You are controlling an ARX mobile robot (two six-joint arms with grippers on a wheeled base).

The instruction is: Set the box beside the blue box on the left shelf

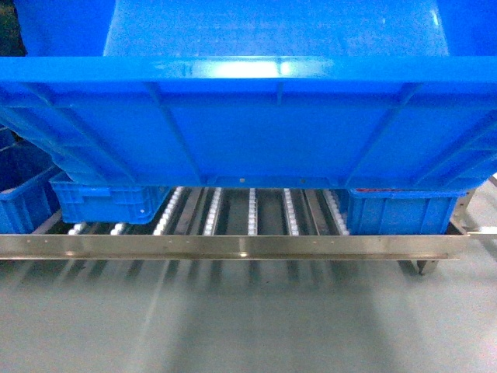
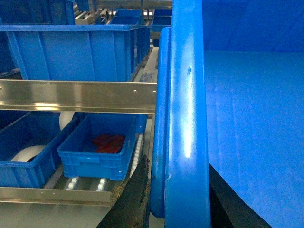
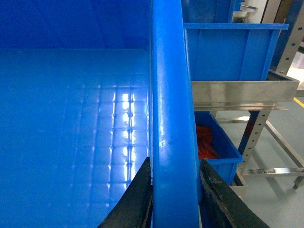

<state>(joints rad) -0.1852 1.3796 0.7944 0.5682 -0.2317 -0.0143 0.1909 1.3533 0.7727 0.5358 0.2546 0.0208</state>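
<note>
Held aloft in front of the left shelf (image 1: 233,247), above the open gap of white rollers (image 1: 252,214) between the small left bin (image 1: 105,203) and the small right bin (image 1: 400,214): the box (image 1: 248,116), with left gripper (image 2: 178,199) and right gripper (image 3: 173,194) each clenched over an end rim. Risk of clipping a neighbouring bin or the front bar if lowered off-centre, the crate looking wider than the gap. Risk too of tilting and slipping should one arm lead the other.
</note>
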